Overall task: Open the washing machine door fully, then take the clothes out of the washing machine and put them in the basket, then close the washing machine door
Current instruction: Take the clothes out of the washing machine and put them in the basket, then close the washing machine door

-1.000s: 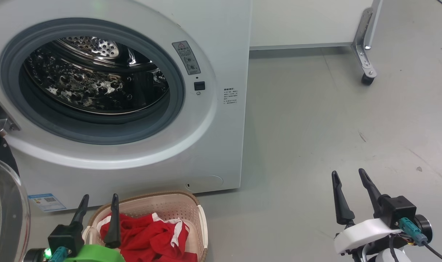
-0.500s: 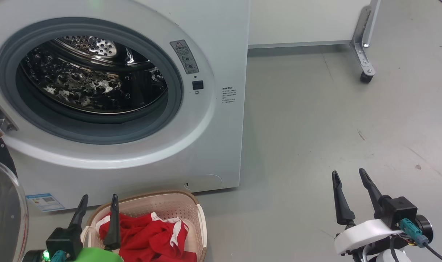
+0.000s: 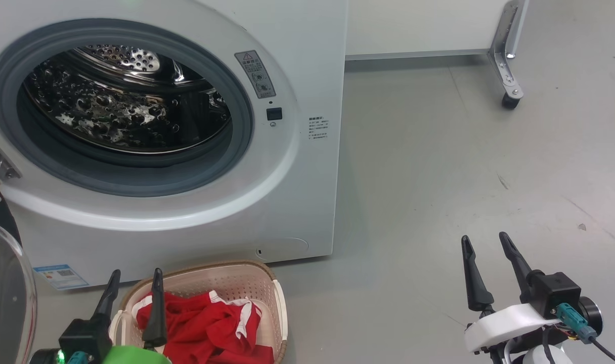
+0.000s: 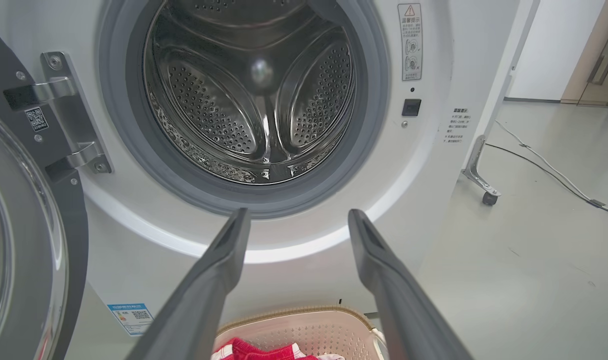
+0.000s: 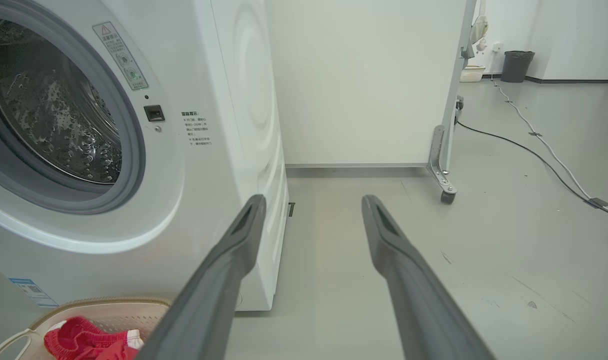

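We are holding our left pincer (image 3: 137, 273) above the near left end of the basket (image 3: 236, 283), its two dark fingers spread wide apart and gripping nothing. Our right pincer (image 3: 483, 237) is hanging over the bare grey floor (image 3: 429, 182) well off to the right, its fingers likewise standing fully apart and carrying nothing. The basket is sitting on the floor just in front of the washing machine (image 3: 312, 202), and the clothes (image 3: 201, 328) are lying inside it in a crumpled red heap with white trim showing. At our far left the washing machine door (image 3: 6, 298) is standing swung open on its hinge (image 4: 69, 120), with its clear glass bowl showing. A small blue label (image 3: 59, 276) is showing low on the machine's white front, between the door and the basket. Beyond the basket we are looking into the machine's open mouth, where the grey gasket (image 3: 244, 131) is ringing the shiny dimpled drum (image 3: 120, 116). A warning sticker (image 3: 255, 74) and a small dark latch slot (image 3: 274, 114) are sitting just right of that opening. Farther off, a metal leg (image 3: 502, 60) with a black caster (image 3: 510, 100) is standing on the floor beside a white panel (image 3: 413, 25), and in the right wrist view a cable (image 5: 534, 145) is trailing across the floor.
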Controlling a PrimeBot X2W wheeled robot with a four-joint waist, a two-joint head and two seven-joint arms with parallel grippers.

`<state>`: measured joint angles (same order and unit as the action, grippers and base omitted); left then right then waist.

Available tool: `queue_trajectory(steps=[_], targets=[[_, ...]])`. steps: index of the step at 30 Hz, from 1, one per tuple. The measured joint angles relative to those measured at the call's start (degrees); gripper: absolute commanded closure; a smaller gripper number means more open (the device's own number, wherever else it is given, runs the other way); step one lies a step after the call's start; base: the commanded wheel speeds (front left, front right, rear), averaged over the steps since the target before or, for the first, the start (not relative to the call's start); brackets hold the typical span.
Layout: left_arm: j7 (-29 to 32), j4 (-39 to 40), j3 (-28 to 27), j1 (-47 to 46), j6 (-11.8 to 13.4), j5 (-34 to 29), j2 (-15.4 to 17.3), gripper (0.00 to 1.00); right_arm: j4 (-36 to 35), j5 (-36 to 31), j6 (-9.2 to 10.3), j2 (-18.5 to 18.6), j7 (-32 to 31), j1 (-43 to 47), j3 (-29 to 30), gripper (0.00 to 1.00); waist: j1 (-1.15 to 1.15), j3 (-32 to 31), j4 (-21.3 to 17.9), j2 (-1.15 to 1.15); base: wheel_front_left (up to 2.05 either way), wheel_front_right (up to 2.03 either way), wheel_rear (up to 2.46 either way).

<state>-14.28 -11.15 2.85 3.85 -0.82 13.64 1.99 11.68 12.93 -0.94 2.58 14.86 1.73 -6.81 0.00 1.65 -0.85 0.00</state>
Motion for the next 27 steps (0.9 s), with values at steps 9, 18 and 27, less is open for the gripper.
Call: queue_trajectory(steps=[9, 18, 27], targets=[[0.0, 1.1, 0.0, 0.0, 0.5, 1.3, 0.0, 0.0, -0.2, 0.0, 0.0, 0.0, 0.0, 0.0, 0.0, 0.0, 0.0, 0.2, 0.1, 0.0, 0.0, 0.0, 0.0], [0.0, 1.4, 0.3, 0.2, 0.6, 1.4, 0.0, 0.0, -0.2, -0.3, 0.0, 0.0, 0.0, 0.0, -0.1, 0.0, 0.0, 0.2, 0.1, 0.0, 0.0, 0.0, 0.0], [0.0, 1.8, 0.7, 0.3, 1.1, 1.5, 0.0, 0.0, -0.1, -0.4, 0.0, 0.0, 0.0, 0.0, -0.1, 0.0, 0.0, 0.1, 0.0, 0.0, -0.03, 0.03, 0.0]])
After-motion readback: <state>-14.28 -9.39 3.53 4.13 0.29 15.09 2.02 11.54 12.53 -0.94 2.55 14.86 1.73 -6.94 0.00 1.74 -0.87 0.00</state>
